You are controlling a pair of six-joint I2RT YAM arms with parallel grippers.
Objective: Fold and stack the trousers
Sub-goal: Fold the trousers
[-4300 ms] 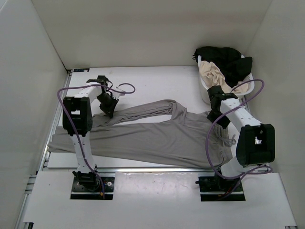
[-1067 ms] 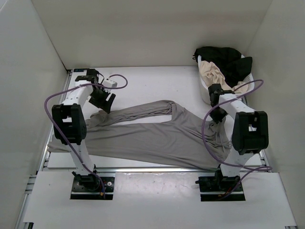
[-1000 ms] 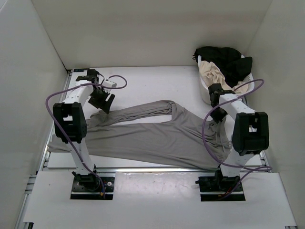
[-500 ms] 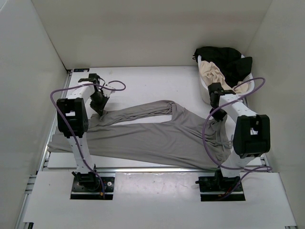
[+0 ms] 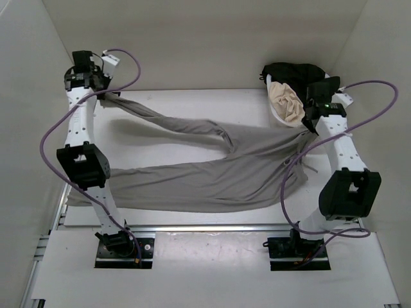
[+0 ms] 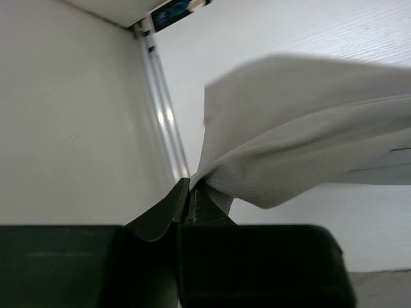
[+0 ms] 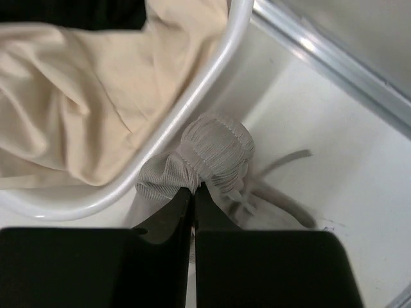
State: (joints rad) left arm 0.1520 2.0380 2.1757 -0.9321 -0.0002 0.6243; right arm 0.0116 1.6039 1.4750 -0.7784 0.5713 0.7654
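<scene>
Trousers (image 5: 192, 183) slung between left hand (image 6: 191, 187) and right hand (image 7: 194, 188)

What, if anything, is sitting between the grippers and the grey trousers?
Nothing visible. The left gripper is shut on the trousers at one leg end, the right gripper at the waist, beside the white basket.

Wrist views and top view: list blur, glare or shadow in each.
Left wrist: trousers soft along the upper edge, weave crisp by the left gripper. Right wrist: glare on the rail, waistband sharp. Top external: even light, bright near rail.
</scene>
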